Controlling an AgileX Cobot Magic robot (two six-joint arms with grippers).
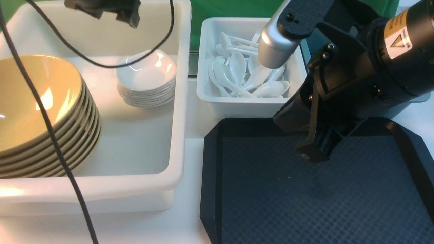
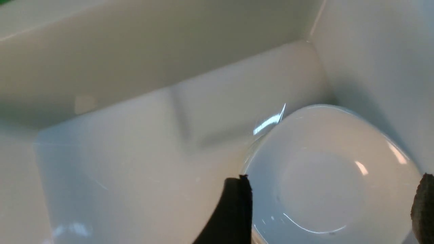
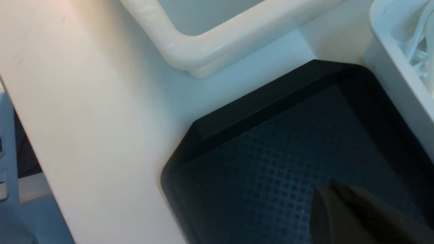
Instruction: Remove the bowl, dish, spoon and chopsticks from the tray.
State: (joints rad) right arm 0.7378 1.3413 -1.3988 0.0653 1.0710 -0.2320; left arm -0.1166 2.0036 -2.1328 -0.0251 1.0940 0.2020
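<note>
A white table (image 1: 193, 223) carries everything; its near edge shows in the right wrist view. Toward the table's left side sits a large white tub (image 1: 179, 135). To the right of it, apart from it, a black tray (image 1: 212, 183) with cut-off corners and a raised rim lies nearer the table's near edge, a strip of tabletop between.

The right arm (image 1: 369, 57) slants in from the right over the tray's far part, its wrist angled down and inward. Its claw (image 1: 313, 149) points down above the textured tray floor, the fingers together.

Beyond the tray, farther from the near edge, stands a smaller white tub (image 1: 251, 108), with part of a blue-grey tub (image 1: 420, 98) to its right, behind the right arm. Tan bowls (image 1: 37, 105) are nested in a tilted stack at the left of the large tub; which is the task's bowl, I cannot tell.

The left arm is mostly cut off above; its claw (image 1: 115, 17) hangs down over the large tub with fingers spread apart. In the left wrist view they stand to either side of the top dish; contact is unclear.

Small white dishes (image 1: 147, 79) are stacked in the large tub's right part. White spoons (image 1: 237, 67) lie jumbled in the smaller tub. Dark cables (image 1: 51, 128) cross in front of the large tub.
</note>
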